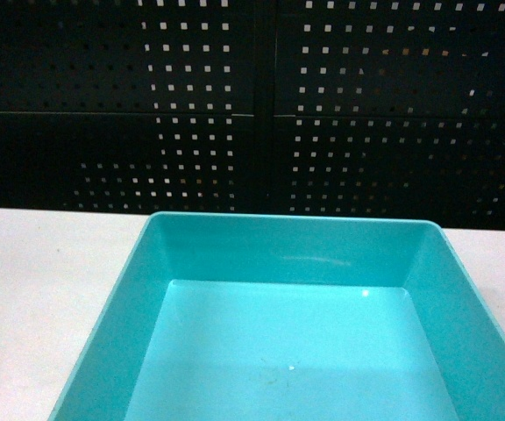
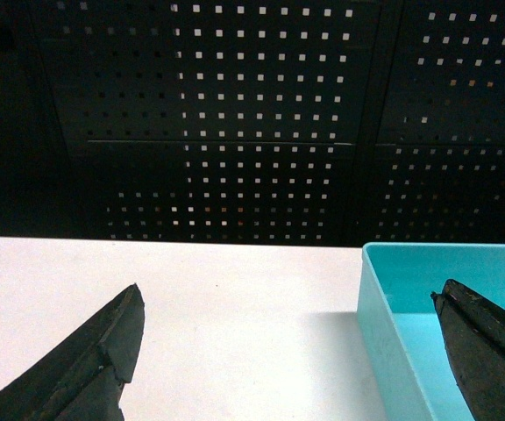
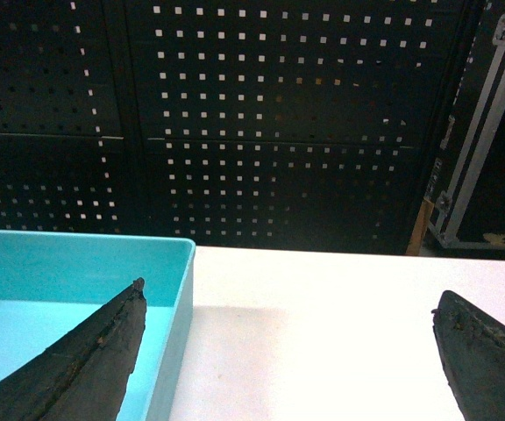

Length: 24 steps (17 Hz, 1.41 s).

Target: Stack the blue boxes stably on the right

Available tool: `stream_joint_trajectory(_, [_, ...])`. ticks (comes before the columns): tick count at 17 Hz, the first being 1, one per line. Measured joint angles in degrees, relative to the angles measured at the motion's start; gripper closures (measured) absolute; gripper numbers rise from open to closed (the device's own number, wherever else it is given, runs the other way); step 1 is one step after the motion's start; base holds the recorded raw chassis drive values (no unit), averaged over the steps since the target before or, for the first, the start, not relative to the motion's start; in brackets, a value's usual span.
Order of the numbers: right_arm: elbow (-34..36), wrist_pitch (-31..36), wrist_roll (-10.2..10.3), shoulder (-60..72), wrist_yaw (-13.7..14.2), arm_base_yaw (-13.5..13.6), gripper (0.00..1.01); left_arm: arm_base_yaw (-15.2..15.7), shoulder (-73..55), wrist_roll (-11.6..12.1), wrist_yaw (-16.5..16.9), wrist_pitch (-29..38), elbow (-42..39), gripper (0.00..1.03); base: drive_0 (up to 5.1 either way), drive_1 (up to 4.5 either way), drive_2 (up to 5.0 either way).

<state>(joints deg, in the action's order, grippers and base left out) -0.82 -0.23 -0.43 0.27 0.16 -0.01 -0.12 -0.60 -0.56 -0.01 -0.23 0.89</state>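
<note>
1. A turquoise tub (image 1: 288, 351) sits on the white table (image 1: 42, 289), straight ahead of me.
2. My left gripper (image 2: 288, 351) is spread wide, straddling the tub's left wall.
3. My right gripper (image 3: 288, 351) gapes too, straddling its right wall.

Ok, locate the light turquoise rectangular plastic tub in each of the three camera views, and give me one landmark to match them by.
Head: the light turquoise rectangular plastic tub fills the lower centre, cut off by the bottom edge.
Left wrist: lower right corner, its left wall by the right fingertip of the open left gripper.
Right wrist: lower left, its right wall beside the left fingertip of the open right gripper.
Shared landmark: the black perforated panel behind the white table.
</note>
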Motion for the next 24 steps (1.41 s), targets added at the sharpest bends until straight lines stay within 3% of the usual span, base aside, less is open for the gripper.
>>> stream_joint_trajectory(24, [0.00,0.00,0.00,0.00,0.00,0.00,0.03,0.00,0.00,0.00,0.00,0.00,0.00,0.05,0.0,0.00,0.0])
